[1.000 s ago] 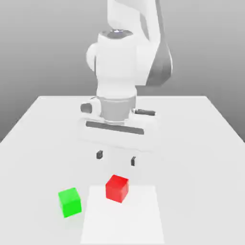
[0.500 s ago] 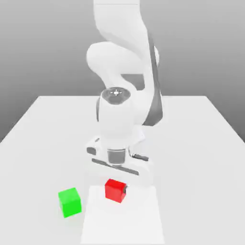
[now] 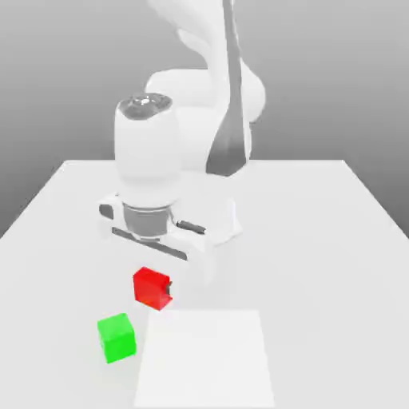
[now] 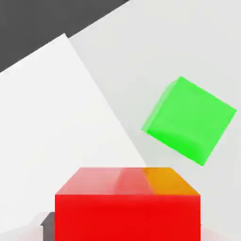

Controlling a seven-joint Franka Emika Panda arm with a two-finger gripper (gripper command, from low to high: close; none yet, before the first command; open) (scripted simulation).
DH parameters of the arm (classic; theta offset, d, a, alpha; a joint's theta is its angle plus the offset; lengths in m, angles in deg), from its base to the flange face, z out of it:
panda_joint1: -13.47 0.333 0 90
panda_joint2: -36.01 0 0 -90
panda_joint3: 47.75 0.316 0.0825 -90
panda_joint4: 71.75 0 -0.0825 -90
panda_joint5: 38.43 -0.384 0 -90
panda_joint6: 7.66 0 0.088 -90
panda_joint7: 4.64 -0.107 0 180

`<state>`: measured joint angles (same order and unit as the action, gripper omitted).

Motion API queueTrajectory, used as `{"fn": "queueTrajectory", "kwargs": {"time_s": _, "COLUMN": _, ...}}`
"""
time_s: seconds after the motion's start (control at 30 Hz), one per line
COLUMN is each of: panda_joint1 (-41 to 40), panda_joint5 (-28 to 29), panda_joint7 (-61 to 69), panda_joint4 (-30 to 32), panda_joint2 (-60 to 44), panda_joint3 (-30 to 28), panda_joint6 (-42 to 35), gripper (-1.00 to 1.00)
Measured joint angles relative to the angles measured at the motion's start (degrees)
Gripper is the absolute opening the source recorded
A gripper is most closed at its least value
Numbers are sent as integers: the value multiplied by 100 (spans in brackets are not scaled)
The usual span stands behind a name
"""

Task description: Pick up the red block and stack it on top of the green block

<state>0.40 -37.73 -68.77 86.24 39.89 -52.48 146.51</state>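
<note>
Gripper [image 3: 153, 289] is clamped on the red block [image 3: 151, 287], a dark fingertip [image 3: 168, 288] showing against the block's side on the exterior view's right. The red block appears lifted clear of the tabletop [image 3: 319, 240], held squarely from above. My reading: this grip keeps its bottom face level for setting down flat on another cube. In the hand view the red block [image 4: 128, 214] sits directly under the camera, which agrees with a centred hold. The green block [image 3: 117, 337] rests on the tabletop toward the near edge, apart from the red block, nearer the viewer and slightly to the exterior view's left of it. It is untouched and its top face is free, which is why a stack is still possible without clearing anything. A paler rectangular patch [image 3: 208, 359] lies flat on the tabletop just beside the green block, on the exterior view's right, reaching the near edge. Judged stage: pick is done, carry is in hand, placement not yet made. Next need: bring the red block over the green block [image 4: 188, 120] and match the faces before lowering. Containers: none in the scene, nothing held inside anything.
</note>
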Motion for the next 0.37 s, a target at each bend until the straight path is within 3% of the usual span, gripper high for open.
{"fn": "queueTrajectory", "kwargs": {"time_s": 0.1, "panda_joint1": -219, "panda_joint5": -38, "panda_joint7": 135, "panda_joint4": -246, "panda_joint2": -234, "panda_joint3": -132, "panda_joint6": -13, "gripper": -100}}
{"fn": "queueTrajectory", "kwargs": {"time_s": 0.23, "panda_joint1": -301, "panda_joint5": -225, "panda_joint7": 285, "panda_joint4": -318, "panda_joint2": -1003, "panda_joint3": -9, "panda_joint6": 679, "gripper": -100}}
{"fn": "queueTrajectory", "kwargs": {"time_s": 0.27, "panda_joint1": -320, "panda_joint5": -274, "panda_joint7": 322, "panda_joint4": -327, "panda_joint2": -1173, "panda_joint3": 22, "panda_joint6": 840, "gripper": 100}}
{"fn": "queueTrajectory", "kwargs": {"time_s": 0.37, "panda_joint1": -320, "panda_joint5": -274, "panda_joint7": 322, "panda_joint4": -327, "panda_joint2": -1173, "panda_joint3": 22, "panda_joint6": 840, "gripper": 100}}
